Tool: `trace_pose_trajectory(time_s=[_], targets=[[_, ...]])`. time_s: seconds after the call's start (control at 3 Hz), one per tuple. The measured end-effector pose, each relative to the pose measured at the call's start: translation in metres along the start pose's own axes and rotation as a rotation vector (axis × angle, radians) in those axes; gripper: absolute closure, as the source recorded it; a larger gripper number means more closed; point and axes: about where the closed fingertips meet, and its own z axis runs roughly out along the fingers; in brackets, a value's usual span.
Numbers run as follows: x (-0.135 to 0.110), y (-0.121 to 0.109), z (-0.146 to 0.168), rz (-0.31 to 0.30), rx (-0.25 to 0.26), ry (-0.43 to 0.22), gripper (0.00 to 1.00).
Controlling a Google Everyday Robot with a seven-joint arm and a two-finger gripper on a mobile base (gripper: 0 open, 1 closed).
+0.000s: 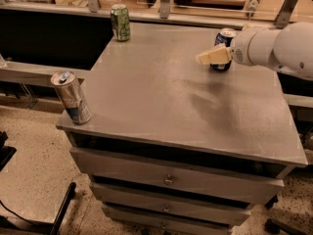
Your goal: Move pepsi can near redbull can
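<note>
The pepsi can (224, 39) is dark blue with a silver top. It stands upright at the back right of the grey table top (161, 92). My gripper (213, 56), cream-tipped on a white arm (279, 48), comes in from the right. It sits at the can's front left side and hides the middle of the can. The redbull can (72, 98), slim and silver with blue panels, stands upright at the table's front left corner, far from the gripper.
A green can (120, 22) stands at the table's back left corner. The table is a cabinet with drawers (168, 180) below. A metal rail and a ledge (195, 17) run behind it. Bare floor (34, 151) lies to the left.
</note>
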Motion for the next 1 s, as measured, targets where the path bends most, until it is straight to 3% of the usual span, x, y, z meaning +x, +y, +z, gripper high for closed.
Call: trace_pose_trajectory(time_s=[0.33,0.67,1.0], targets=[[0.0105,-0.0094,0.0061,0.103,0.015,-0.040,0.00],[0.0097,-0.0073,0.0073,0.102,0.011,-0.041,0.18],[0.0089,-0.0058,0.0083,0.102,0.008,-0.041,0.42]])
